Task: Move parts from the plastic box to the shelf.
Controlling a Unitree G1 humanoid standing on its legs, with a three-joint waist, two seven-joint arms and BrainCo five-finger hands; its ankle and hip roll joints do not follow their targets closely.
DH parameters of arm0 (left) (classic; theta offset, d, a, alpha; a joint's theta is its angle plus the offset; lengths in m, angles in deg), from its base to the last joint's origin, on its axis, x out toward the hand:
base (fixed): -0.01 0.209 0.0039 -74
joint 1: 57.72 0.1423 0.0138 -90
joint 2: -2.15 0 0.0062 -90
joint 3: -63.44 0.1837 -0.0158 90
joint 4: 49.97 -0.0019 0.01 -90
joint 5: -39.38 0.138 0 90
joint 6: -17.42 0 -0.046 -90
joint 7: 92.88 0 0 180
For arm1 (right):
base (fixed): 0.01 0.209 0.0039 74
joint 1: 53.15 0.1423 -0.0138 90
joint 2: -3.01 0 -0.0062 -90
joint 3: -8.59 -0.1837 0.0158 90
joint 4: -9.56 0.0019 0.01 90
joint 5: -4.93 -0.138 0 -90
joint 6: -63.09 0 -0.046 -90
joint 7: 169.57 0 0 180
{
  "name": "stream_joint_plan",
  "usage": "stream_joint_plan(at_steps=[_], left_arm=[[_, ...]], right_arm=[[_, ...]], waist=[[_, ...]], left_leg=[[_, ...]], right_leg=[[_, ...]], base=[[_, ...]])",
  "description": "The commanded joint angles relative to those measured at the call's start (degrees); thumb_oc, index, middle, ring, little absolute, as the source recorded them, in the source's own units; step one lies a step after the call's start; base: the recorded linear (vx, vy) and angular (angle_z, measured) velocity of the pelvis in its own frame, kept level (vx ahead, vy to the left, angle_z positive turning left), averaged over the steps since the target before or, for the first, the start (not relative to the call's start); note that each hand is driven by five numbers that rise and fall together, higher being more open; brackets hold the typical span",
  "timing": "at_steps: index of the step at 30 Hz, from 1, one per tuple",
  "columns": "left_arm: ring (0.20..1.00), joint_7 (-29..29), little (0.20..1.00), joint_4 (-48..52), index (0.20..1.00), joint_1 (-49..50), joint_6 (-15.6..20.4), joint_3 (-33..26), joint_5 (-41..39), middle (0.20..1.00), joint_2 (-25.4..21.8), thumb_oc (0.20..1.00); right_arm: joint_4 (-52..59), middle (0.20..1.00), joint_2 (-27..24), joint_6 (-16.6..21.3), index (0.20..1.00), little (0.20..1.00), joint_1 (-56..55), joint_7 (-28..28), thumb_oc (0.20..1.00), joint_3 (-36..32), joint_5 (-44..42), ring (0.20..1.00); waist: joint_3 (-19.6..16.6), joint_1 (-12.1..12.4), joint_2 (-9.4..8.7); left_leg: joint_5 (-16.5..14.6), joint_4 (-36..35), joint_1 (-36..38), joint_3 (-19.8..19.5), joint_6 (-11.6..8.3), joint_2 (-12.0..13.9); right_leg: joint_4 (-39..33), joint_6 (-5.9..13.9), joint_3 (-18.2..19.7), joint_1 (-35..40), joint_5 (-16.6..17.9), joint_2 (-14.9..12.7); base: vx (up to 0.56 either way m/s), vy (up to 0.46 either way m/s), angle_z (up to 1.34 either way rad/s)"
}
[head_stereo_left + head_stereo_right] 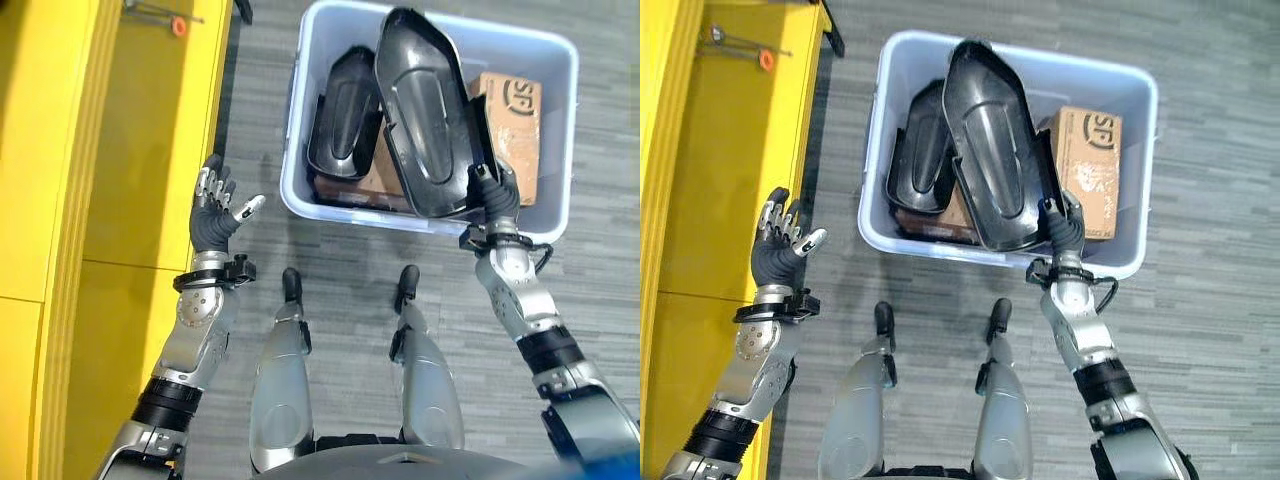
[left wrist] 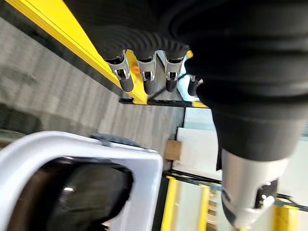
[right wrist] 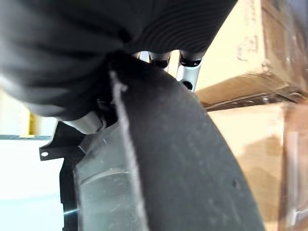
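- I count 2 black moulded parts: a large one and a smaller one.
- 1 plastic box.
- 2 cardboard cartons.
- 1 yellow shelf.

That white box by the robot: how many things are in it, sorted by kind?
In the box:
Black plastic parts: 2, a large one held at its near end by the right hand, and a smaller one lying beside it.
Cardboard cartons: 2, one upright, one under the parts.
Total: 4 that I can see.
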Motion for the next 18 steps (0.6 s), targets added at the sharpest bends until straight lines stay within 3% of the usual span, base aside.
stream_joint_plan(at_steps=[1,9,15,18], left_arm=[[1.0,1.8,1.0,2.8,1.0,3.0,1.5,-0.9,0.8,1.0,-1.4,1.0],[1.0,6.3,1.0,2.6,1.0,9.5,0.1,-5.3,0.5,1.0,-1.4,1.0],[1.0,8.2,1.0,2.6,1.0,14.3,-1.2,-7.3,0.6,1.0,-0.3,1.0],[1.0,10.0,1.0,2.0,1.0,18.4,-2.0,-8.7,-0.3,1.0,2.8,1.0]], right_arm=[[2.9,0.2,0.0,4.5,0.2,0.2,-0.5,-2.6,0.2,-3.3,1.1,0.2],[11.4,0.2,-2.2,3.5,0.2,0.2,-12.2,-12.4,0.2,-4.3,-3.8,0.2],[14.8,0.2,-3.8,1.9,0.2,0.2,-16.2,-16.0,0.2,-4.1,-6.4,0.2],[14.8,0.2,-6.0,0.9,0.2,0.2,-14.5,-18.0,0.2,-2.2,-6.4,0.2]], waist=[[-6.2,-0.2,1.88],[-11.0,-0.6,2.46],[-14.1,-0.5,3.22],[-16.7,0.9,4.73]], left_leg=[[3.2,-5.5,1.8,-6.8,-0.55,2.2],[3.5,-7.2,10.4,-7.0,-1.27,4.8],[4.2,-9.3,15.1,-6.8,-1.72,6.5],[8.3,-11.2,18.0,-7.6,-2.39,9.4]], right_leg=[[6.9,3.75,0.9,5.6,-7.3,-3.5],[11.2,3.15,1.0,11.4,-12.2,-1.4],[13.2,2.3,1.0,14.2,-15.2,0.7],[16.5,-0.44,0.6,15.8,-19.2,4.9]], base=[[0.07,-0.025,-0.01],[0.04,-0.048,-0.01],[0.02,-0.093,-0.03],[-0.09,-0.262,-0.06]])
